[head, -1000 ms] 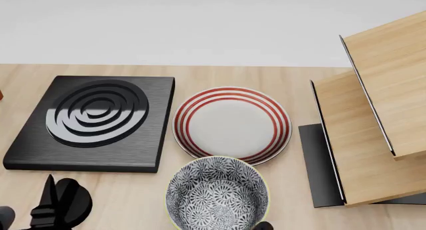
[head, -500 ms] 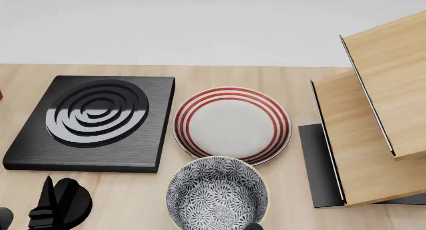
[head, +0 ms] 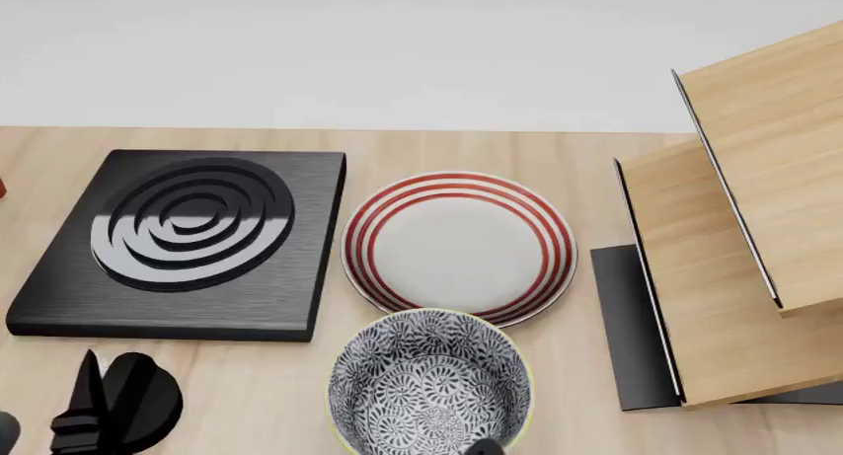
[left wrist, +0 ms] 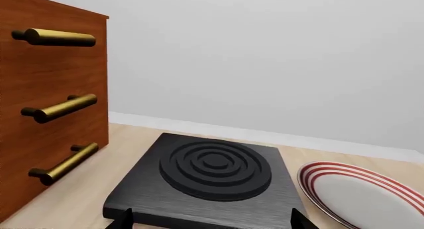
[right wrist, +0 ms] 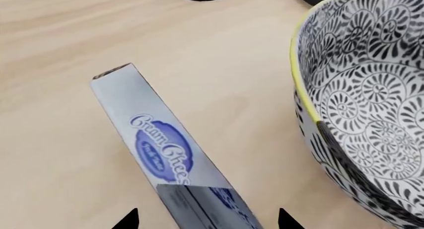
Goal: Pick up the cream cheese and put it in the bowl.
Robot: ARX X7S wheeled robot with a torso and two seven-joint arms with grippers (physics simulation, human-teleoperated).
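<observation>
the left gripper (head: 113,401) is matte black all over, angular and flat-sided, its fingers (left wrist: 126,218) ending in small pointed dark tips.

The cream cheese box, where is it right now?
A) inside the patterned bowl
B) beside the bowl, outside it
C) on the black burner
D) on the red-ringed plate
B: the right wrist view shows the cream cheese box over bare wood, next to the bowl, not in it.

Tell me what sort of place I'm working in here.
Probably a simulated kitchen counter: a black hotplate with concentric rings, a red-ringed plate and patterned bowl on a wooden worktop, plus a wooden drawer cabinet with brass handles beside it.
</observation>
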